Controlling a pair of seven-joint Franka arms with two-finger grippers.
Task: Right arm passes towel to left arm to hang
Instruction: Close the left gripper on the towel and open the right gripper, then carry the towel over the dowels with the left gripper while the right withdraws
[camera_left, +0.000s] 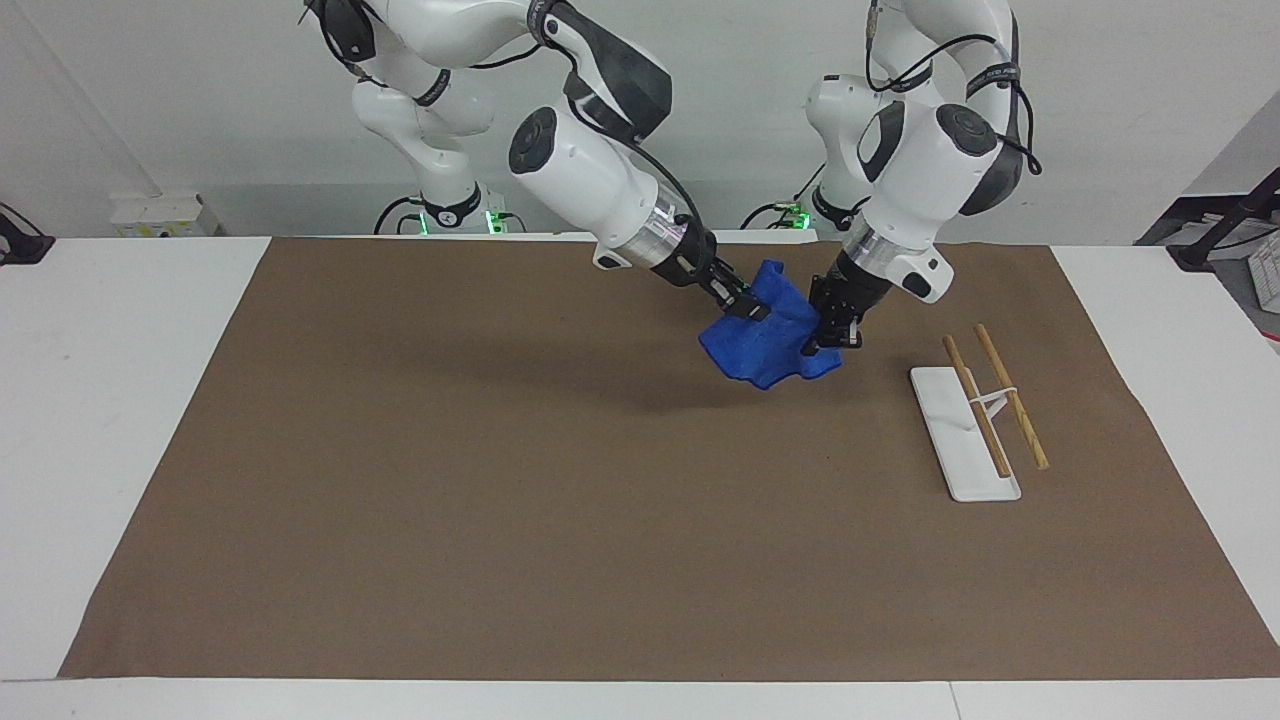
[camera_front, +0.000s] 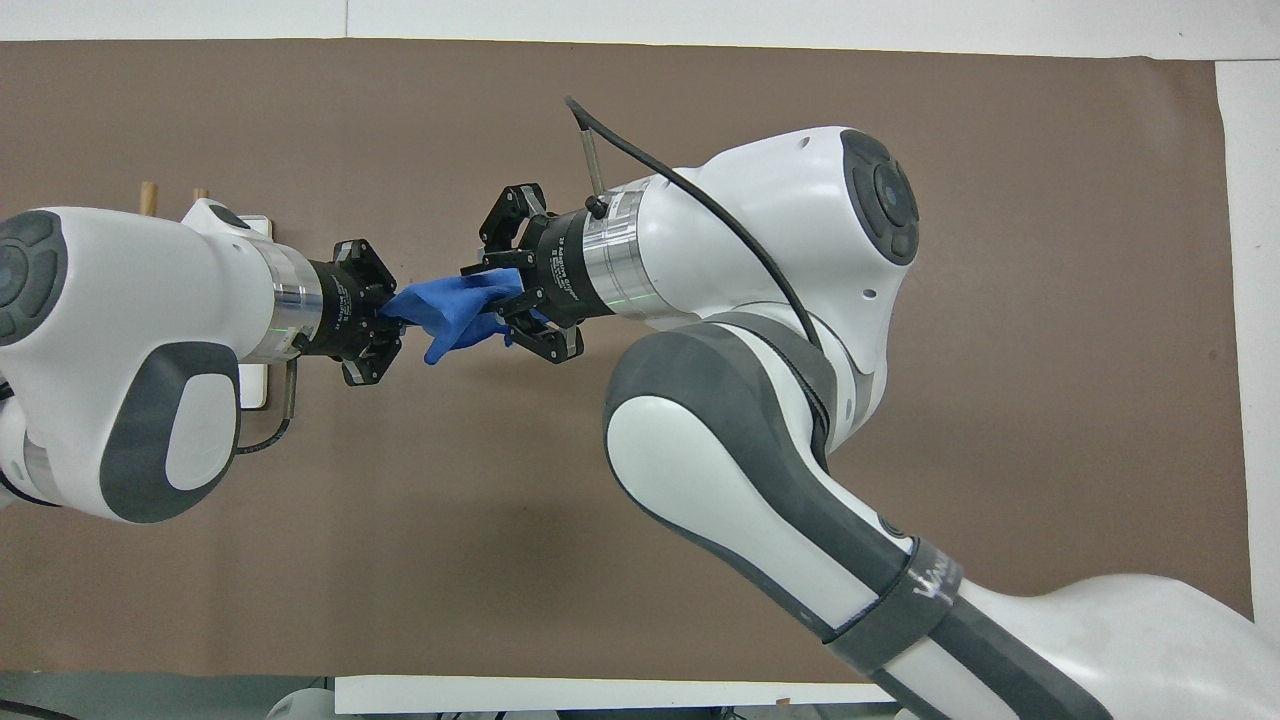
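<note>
Towel (camera_left: 768, 335) hangs in the air over the brown mat (camera_left: 500, 500), stretched between both grippers. R gripper (camera_left: 748, 305) is opening to release one edge; L gripper (camera_left: 825, 335) is clamped on the other edge, toward the rack (camera_left: 965, 430). In the overhead view the cloth (camera_front: 455, 305) runs as a short taut band from L gripper (camera_front: 385, 318) to R gripper (camera_front: 500, 290), w/ a loose flap drooping below. Handover looks about mid-way: L has closed on the cloth, R is letting go. Risks, as I judge them: if L pulls toward the rack while R's jaws are still opening, the cloth gets yanked and may slip out of L's pinch, since L seems to hold only a thin edge. If R lets go before L's grip is firm, towel drops to the mat. Bunched cloth could also snag on R's fingers on release. The drooping flap may drape unevenly over the rack's two wooden bars (camera_left: 1010, 395) afterward.
</note>
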